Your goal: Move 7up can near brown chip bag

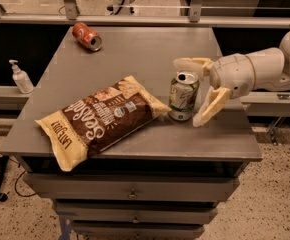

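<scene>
7up can (183, 96) upright on gray cabinet top (150, 49), at 3 o'clock of brown chip bag (101, 120), just touching the bag's right end. Gripper (188, 93) comes in from 3 o'clock, jaws released and spread either side of the can. Red soda can (87, 36) on its side at 11 o'clock, well apart.

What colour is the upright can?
Silver-white and green, camera view; pincer open around 7up can.

Red-orange soda can (87, 36) on its side, far left of grey table (150, 54). Pump btl (21, 77) left, off table; drawers (130, 188) below.
</scene>
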{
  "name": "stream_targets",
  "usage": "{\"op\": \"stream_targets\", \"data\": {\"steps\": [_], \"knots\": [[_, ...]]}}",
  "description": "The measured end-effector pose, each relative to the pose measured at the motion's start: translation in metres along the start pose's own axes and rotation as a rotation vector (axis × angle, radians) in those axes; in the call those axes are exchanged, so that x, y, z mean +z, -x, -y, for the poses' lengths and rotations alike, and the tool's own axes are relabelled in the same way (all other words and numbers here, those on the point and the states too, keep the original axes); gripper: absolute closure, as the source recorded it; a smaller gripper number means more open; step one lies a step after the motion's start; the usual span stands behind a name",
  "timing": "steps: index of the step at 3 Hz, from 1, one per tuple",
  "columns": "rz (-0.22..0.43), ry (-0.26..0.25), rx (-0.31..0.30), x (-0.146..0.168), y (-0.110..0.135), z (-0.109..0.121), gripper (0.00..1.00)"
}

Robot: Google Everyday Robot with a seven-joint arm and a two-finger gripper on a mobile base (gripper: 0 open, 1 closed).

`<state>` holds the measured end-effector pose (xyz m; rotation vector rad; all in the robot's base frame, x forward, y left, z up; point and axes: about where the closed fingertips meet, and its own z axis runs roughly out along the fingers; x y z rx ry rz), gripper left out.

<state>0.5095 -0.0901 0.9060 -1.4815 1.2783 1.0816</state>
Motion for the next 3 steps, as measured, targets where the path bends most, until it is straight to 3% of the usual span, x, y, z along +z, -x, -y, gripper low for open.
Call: {"op": "stream_targets", "data": {"steps": [1,2,3], "knots": [[-0.024,-0.027,0.006,-0.011,-0.005,0.0,0.0],[-0.098,-0.158,0.012,-0.068,-0.009,0.005,0.0],[-0.172,-0.347,0.033,-0.147,-0.003,0.007,0.0]]}}
